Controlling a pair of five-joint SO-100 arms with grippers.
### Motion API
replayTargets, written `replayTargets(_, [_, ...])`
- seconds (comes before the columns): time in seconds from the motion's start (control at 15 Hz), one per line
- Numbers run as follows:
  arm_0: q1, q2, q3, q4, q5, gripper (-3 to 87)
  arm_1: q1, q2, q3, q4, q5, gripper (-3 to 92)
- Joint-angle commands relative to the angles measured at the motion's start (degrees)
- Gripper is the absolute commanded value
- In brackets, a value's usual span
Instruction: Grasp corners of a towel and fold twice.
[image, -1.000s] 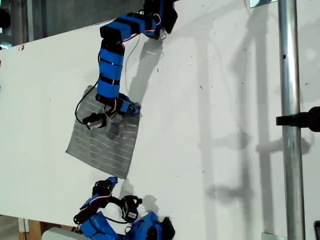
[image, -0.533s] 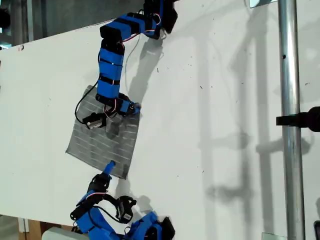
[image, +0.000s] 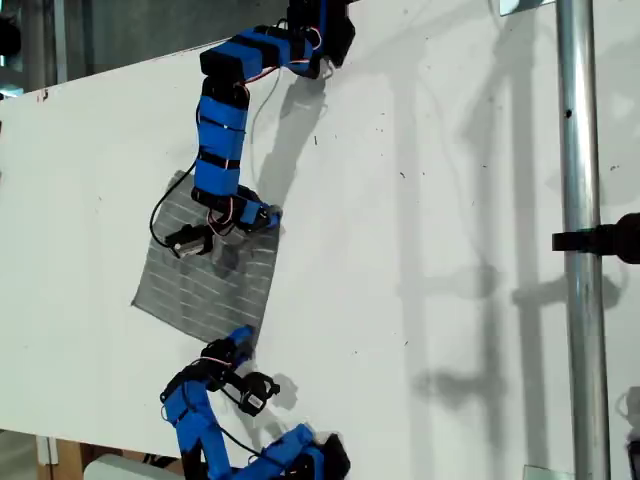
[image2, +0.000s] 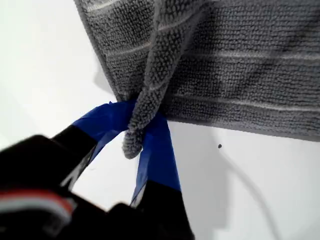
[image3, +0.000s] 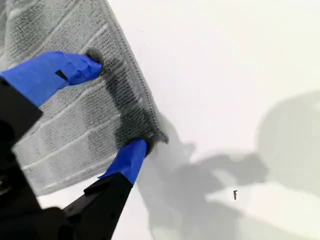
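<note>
Around my grippers spreads a white table (image: 420, 200), bright and crossed by soft grey shadows. Far off from them, along the exterior view's right, stands a shiny metal pole (image: 580, 200) with a black clamp (image: 600, 240). Beyond the table's far edge the room is dark.

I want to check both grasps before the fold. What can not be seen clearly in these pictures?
- Exterior view: an arm covers the towel at its upper edge, and both arms' jaws are too small to judge.
- First wrist view: my first gripper pinches one corner; the picture's edges cut off the rest of the cloth.
- Second wrist view: my second gripper is open; shadow hides whether it touches the cloth.
</note>
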Motion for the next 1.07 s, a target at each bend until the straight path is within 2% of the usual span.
replayTargets(0.0, [-1.14, -7.29, -9.40, 4.75, -0.18, 24.4, -0.97, 5.10, -0.18, -0.26, 0.53, -0.2])
replayTargets(0.07, [-1.67, -9.93, -12.83, 6.86, -0.44, 21.8, -0.97, 5.45, -0.18, -0.26, 0.53, -0.2])
replayTargets(0.2, [-2.64, -11.60, -14.77, 7.29, -2.29, 24.9, -0.97, 5.71, -0.18, -0.35, 0.53, -0.2])
replayTargets(0.33, [-2.81, -11.87, -15.56, 7.47, -2.46, 23.6, -0.97, 6.06, 0.18, -0.18, 0.53, -0.2])
replayTargets(0.47, [-3.78, -15.56, -19.34, 9.93, 0.79, 13.7, -0.97, 6.94, 0.62, -0.18, 0.53, -0.2])
replayTargets(0.6, [-4.48, -22.32, -26.54, 15.91, 2.20, 3.5, -0.79, 8.09, 0.97, 0.00, 0.53, -0.2])
replayTargets(0.73, [-3.60, -20.83, -24.17, 14.33, 1.23, 2.2, -0.79, 9.76, 2.11, 0.09, 0.53, -0.2])
replayTargets(0.87, [-0.79, -20.04, -24.26, 15.64, -0.97, -1.9, -0.62, 10.63, 3.43, 0.09, 0.53, -0.2])
replayTargets(1.0, [3.43, -15.73, -22.41, 16.70, -3.25, -1.9, -1.05, 10.90, 3.96, 0.09, 0.88, -0.2])
